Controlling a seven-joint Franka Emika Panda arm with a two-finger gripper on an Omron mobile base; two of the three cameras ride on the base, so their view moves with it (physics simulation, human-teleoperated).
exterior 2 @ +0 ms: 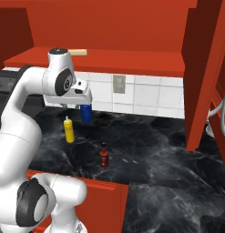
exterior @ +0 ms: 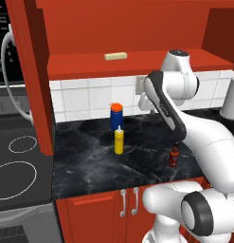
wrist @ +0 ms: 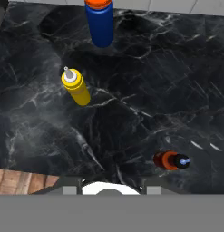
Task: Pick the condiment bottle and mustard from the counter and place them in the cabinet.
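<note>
The mustard (exterior: 119, 141) (exterior 2: 69, 129) (wrist: 77, 88), a yellow squeeze bottle with a white tip, stands upright on the black marble counter (exterior: 90, 166) (exterior 2: 155, 145). The condiment bottle (exterior: 173, 155) (exterior 2: 104, 155) (wrist: 171, 161), small and dark red with a black cap, stands nearer the front edge. My gripper (exterior 2: 70, 105) (wrist: 111, 190) hangs well above the counter, looking down on both bottles. Its fingers stand apart with nothing between them. Above the counter is the red cabinet, with an open shelf (exterior: 90, 66) (exterior 2: 132, 61).
A blue canister with an orange lid (exterior: 116, 117) (exterior 2: 86, 113) (wrist: 99, 22) stands by the tiled wall behind the mustard. A pale yellow block (exterior: 116, 56) lies on the shelf. The tall red cabinet door (exterior: 33, 71) (exterior 2: 205, 68) stands beside the counter, with a stove (exterior: 19, 161) beyond it.
</note>
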